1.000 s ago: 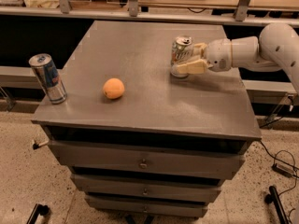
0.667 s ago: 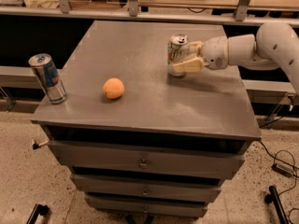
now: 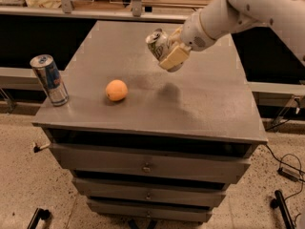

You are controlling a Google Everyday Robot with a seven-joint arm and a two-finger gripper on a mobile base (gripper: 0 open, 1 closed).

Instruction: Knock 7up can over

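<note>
The tool (image 3: 167,54) hangs over the back-middle of the worktop (image 3: 209,111) at the end of the white arm (image 3: 248,8), which reaches in from the upper right. Its fingers are closed around the 7up can (image 3: 156,44). One tan finger (image 3: 174,57) lies along the near side of the can, and the other is mostly hidden behind it. The 7up can sits at the tip of the tool, up in the air and clear of the worktop. It is tilted, with its silver top pointing up and to the left and its base tucked towards the wrist. A soft shadow (image 3: 169,91) falls on the grey surface below it, apart from the can itself. An orange (image 3: 116,89) rests on the worktop to the left of that shadow, lower in view than the tool and well apart from it. A blue can (image 3: 49,79) stands upright near the left front corner, far from both the tool and the 7up can. Under the worktop the cabinet has a stack of drawers (image 3: 147,167), all pushed shut, so what they hold cannot be seen. A dark gap shows just below the top edge, and nothing can be made out inside it. Cables (image 3: 286,171) lie on the speckled floor (image 3: 28,185) to the right.
</note>
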